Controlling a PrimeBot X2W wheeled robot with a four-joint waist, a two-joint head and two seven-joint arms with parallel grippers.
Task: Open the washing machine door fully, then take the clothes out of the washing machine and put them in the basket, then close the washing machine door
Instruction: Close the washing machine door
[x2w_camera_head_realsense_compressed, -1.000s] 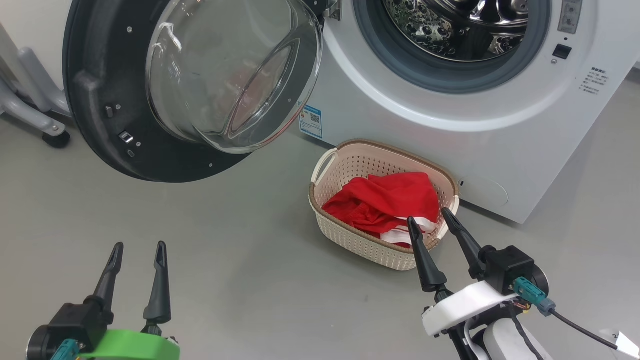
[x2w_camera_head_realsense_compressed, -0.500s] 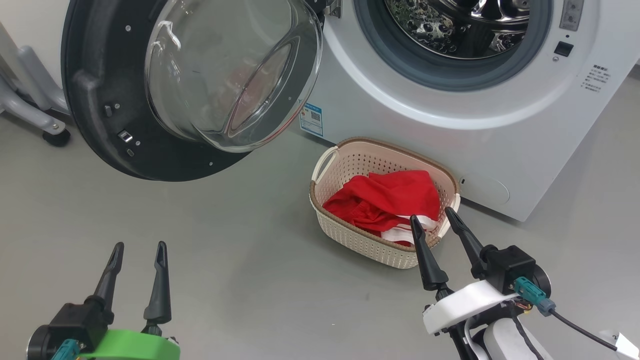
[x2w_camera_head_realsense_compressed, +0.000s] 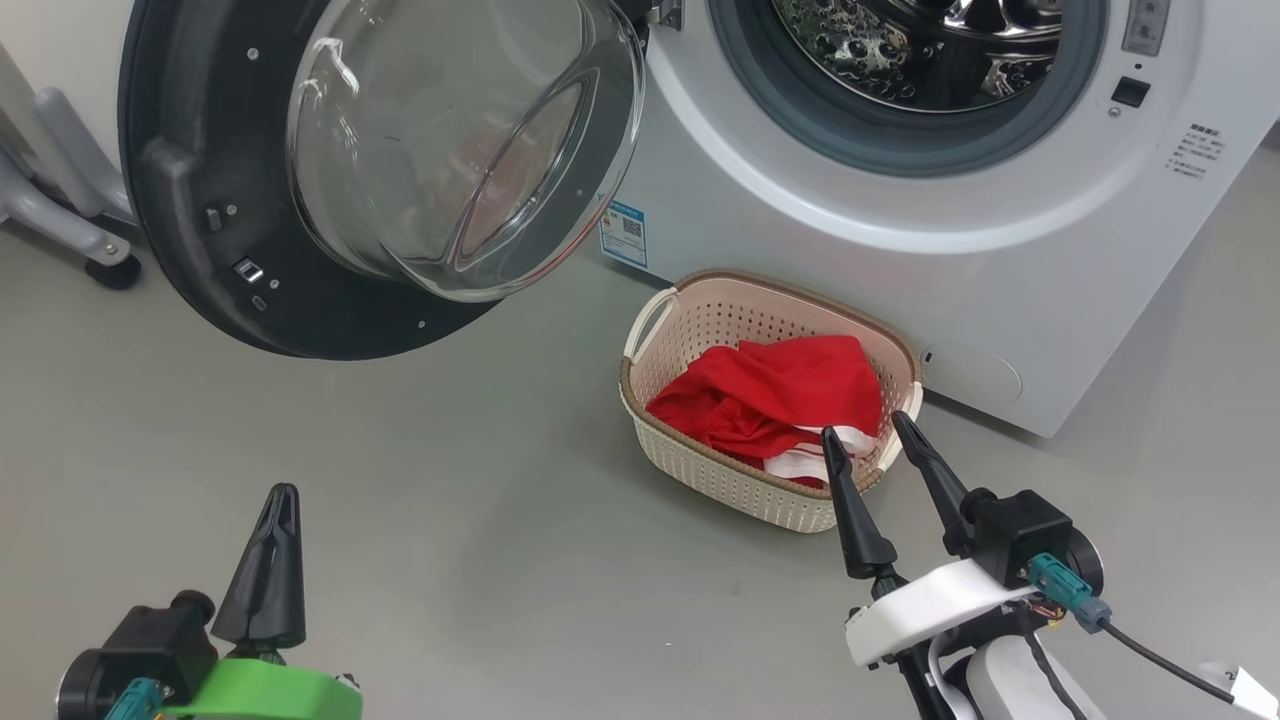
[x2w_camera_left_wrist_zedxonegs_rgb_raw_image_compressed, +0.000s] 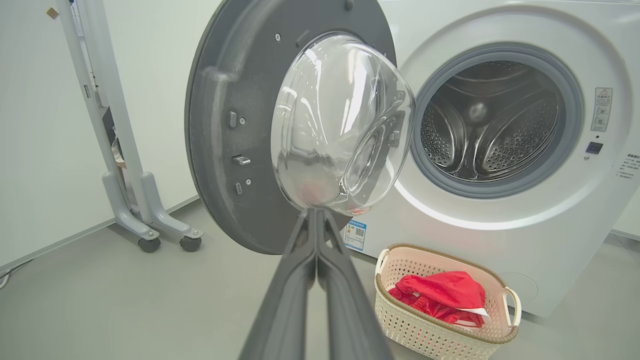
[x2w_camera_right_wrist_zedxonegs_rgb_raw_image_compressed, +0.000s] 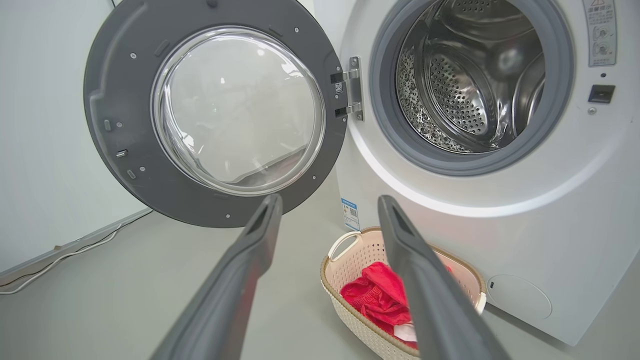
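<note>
the washing machine door (x2w_camera_head_realsense_compressed: 400, 170) stands swung wide to the left of the washing machine (x2w_camera_head_realsense_compressed: 900, 260), hanging from a metal hinge (x2w_camera_right_wrist_zedxonegs_rgb_raw_image_compressed: 352, 87) beside the drum mouth. its dark inner face and bulging glass window turn toward the robot. the grey rubber ring (x2w_camera_head_realsense_compressed: 800, 130) frames the open mouth, and the perforated steel drum (x2w_camera_head_realsense_compressed: 920, 50) shines inside it.

the basket (x2w_camera_head_realsense_compressed: 700, 470) sits on the grey floor (x2w_camera_head_realsense_compressed: 450, 480) just in front of the machine's white front panel, below the drum mouth and to the right of the small blue label (x2w_camera_head_realsense_compressed: 622, 232). whether it touches the panel i cannot tell. the clothes (x2w_camera_head_realsense_compressed: 780, 395) lie bunched inside the basket, red with a bit of white stripe trim at the near side.

the left jaws are closed on nothing, their fingers (x2w_camera_head_realsense_compressed: 268, 570) pressed flat together, over bare floor at the lower left of the head view, well apart from the basket. in the left wrist view they point up toward the lower edge of the door.

the right jaws are spread wide and empty, their fingers (x2w_camera_head_realsense_compressed: 850, 510) rising at the near side of the basket. one tip overlaps the basket's near rim in the head view; whether it touches i cannot tell.

a grey wheeled stand (x2w_camera_left_wrist_zedxonegs_rgb_raw_image_compressed: 130, 200) stands by the wall to the left of the door.
</note>
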